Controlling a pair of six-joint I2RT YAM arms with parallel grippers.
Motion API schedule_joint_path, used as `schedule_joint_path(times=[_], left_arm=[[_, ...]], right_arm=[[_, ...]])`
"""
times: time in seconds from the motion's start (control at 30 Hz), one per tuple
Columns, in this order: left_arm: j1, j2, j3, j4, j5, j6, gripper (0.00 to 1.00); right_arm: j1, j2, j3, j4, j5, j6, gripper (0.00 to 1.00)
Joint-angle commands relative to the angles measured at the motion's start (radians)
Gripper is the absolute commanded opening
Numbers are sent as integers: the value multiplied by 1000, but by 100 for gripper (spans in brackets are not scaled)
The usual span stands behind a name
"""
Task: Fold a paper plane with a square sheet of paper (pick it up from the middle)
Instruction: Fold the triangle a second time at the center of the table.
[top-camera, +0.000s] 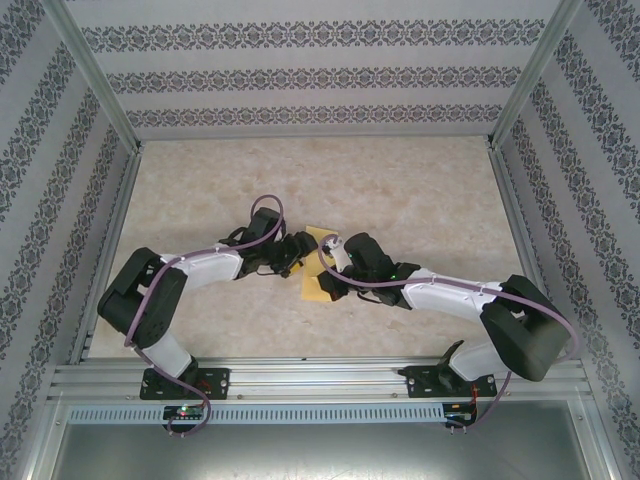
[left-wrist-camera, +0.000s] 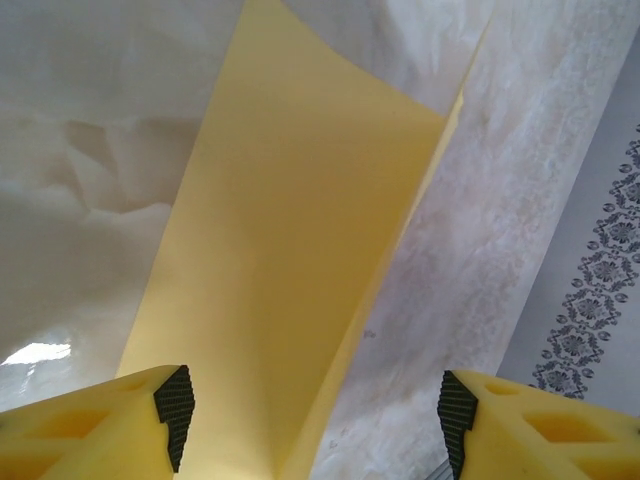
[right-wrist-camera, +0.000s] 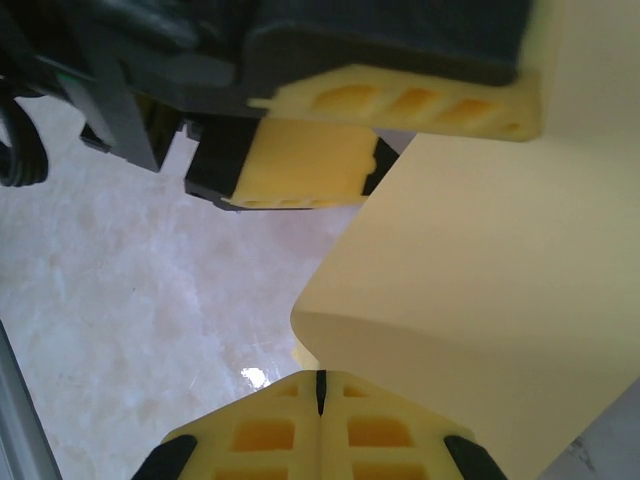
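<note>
In the middle of the table (top-camera: 400, 190) the two arms meet, and the square sheet of paper (left-wrist-camera: 300, 250) stands up off the surface between them, bent along a soft crease. The left gripper (left-wrist-camera: 315, 425) is spread, its pads either side of the sheet's lower part, with the paper closer to its left pad. The right gripper (right-wrist-camera: 320, 395) is pressed together, and the sheet rises from right at its tips, so it seems to pinch the paper. From the right wrist, the left arm's yellow fingers (right-wrist-camera: 400, 100) and dark body block the far side. A purple cable (top-camera: 265, 203) loops over the left arm. Patterned walls (top-camera: 300, 80) enclose the table.
</note>
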Motion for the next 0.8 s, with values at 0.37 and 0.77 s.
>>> schedule_joint_path(times=[0.37, 0.77], left_arm=[[-31, 53, 118, -141, 14, 43, 20], [-29, 55, 183, -250, 28, 115, 11]], right_arm=[[2, -40, -29, -29, 56, -186, 28], [173, -204, -61, -91, 325, -447, 57]])
